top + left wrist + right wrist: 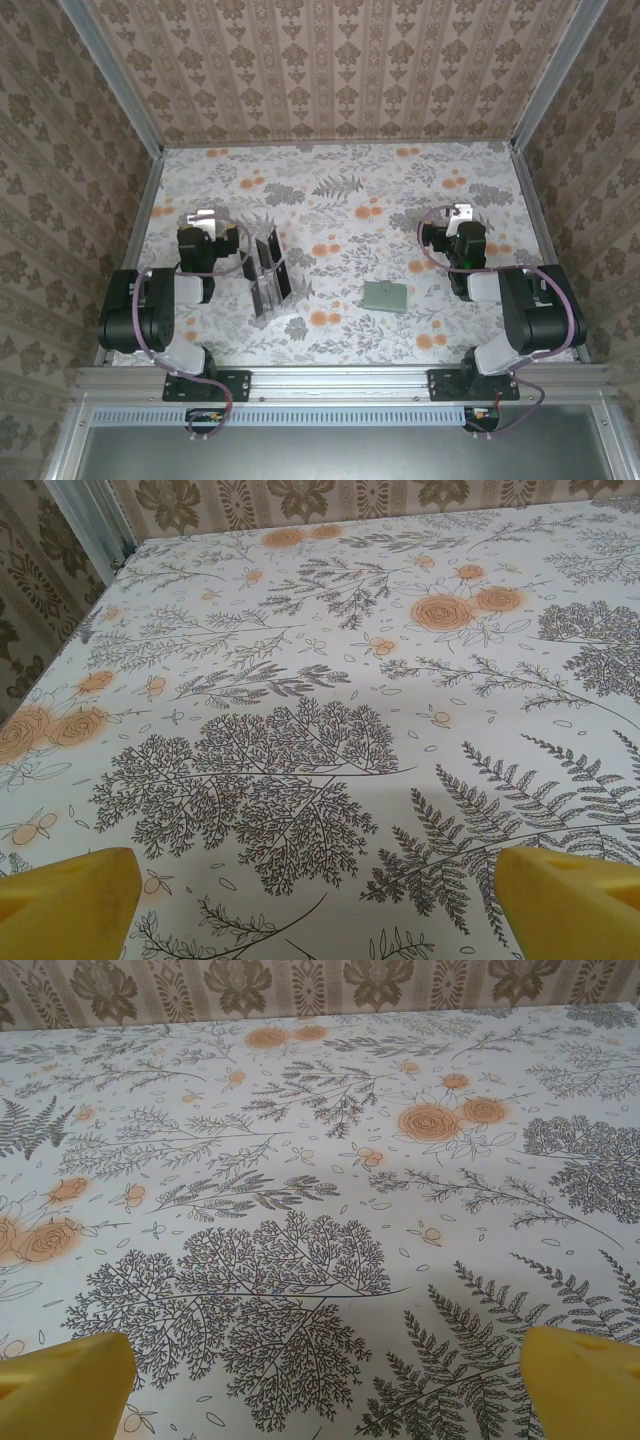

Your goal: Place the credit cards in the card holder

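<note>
Credit cards [268, 262] stand on edge in a clear rack [272, 298] toward the table [400, 200] near-left corner, tops exposed for pinching. Card holder [385, 296] lies flat to the right of the rack. Left gripper [204, 216] and right gripper [459, 212]: spread, empty.

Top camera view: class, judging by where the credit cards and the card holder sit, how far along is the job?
Done: nothing. The credit cards stand in the clear rack; the card holder lies apart to its right. In hand: nothing; left claw and right claw are open over the tablecloth. Left: moving every card into the holder.
</note>
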You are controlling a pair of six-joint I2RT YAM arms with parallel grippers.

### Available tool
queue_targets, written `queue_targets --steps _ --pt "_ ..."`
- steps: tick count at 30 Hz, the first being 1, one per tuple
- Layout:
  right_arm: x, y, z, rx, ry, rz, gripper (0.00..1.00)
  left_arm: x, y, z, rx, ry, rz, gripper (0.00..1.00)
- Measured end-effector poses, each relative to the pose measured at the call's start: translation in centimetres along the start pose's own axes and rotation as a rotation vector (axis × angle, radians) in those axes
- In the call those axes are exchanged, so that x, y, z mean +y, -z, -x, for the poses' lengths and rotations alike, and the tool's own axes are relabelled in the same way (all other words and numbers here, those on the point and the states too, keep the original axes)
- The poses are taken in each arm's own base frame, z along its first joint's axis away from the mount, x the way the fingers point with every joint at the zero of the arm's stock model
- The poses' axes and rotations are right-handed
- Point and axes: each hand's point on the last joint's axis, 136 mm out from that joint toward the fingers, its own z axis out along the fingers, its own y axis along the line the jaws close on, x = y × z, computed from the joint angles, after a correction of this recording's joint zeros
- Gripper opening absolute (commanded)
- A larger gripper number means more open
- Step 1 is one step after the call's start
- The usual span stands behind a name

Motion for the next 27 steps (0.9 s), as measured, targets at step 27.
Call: queue_targets --steps 27 --pt "-0.01 0.0 0.0 0.0 0.0 0.0 1.0 0.37 -0.01 -0.09 0.003 0.004 0.007 1.0"
